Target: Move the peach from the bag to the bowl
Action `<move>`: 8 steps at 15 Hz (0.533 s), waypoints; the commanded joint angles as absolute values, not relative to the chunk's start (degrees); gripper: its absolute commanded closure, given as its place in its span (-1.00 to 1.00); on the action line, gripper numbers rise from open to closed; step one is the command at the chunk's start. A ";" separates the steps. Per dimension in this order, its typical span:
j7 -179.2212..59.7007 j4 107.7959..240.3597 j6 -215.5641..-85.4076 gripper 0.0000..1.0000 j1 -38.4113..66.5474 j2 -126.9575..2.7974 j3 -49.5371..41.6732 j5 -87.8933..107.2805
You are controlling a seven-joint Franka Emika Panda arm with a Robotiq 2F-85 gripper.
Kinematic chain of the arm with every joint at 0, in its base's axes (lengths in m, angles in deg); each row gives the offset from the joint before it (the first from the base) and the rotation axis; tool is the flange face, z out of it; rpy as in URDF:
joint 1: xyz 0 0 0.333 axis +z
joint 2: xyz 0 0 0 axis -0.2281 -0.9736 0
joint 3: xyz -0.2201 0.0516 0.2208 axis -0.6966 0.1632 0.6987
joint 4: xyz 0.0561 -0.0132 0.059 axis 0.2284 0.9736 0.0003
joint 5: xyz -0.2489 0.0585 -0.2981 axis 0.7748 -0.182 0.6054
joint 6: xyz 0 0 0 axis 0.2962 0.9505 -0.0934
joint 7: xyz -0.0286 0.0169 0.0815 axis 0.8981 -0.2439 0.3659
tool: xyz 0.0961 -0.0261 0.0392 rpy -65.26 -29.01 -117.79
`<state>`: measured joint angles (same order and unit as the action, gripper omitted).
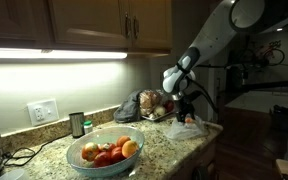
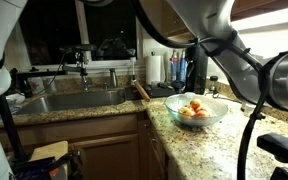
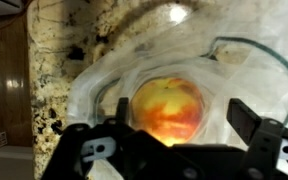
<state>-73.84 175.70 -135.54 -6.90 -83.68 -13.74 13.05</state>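
Note:
In the wrist view, a yellow-and-red peach [image 3: 167,108] lies inside a clear plastic bag [image 3: 99,80] on the granite counter. My gripper [image 3: 184,116] is open, with a dark finger on either side of the peach, and the right finger stands clearly apart from it. In an exterior view, the gripper [image 1: 188,110] hangs just above the clear bag [image 1: 184,128] at the far end of the counter. The glass bowl [image 1: 104,153] holds several fruits and stands nearer the camera. It also shows in an exterior view [image 2: 194,112].
A second bag of produce [image 1: 147,104] sits against the wall behind the gripper. A small dark jar [image 1: 77,124] and a wall outlet [image 1: 42,112] are to the bowl's left. A sink [image 2: 79,100] and a paper towel roll [image 2: 156,68] lie beyond the bowl. The counter edge is close by.

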 commanded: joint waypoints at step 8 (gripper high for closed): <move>-72.78 175.18 -133.84 0.13 -7.58 -83.34 -13.63 12.71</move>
<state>-73.65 175.31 -135.34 -7.14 -83.65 -13.75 13.02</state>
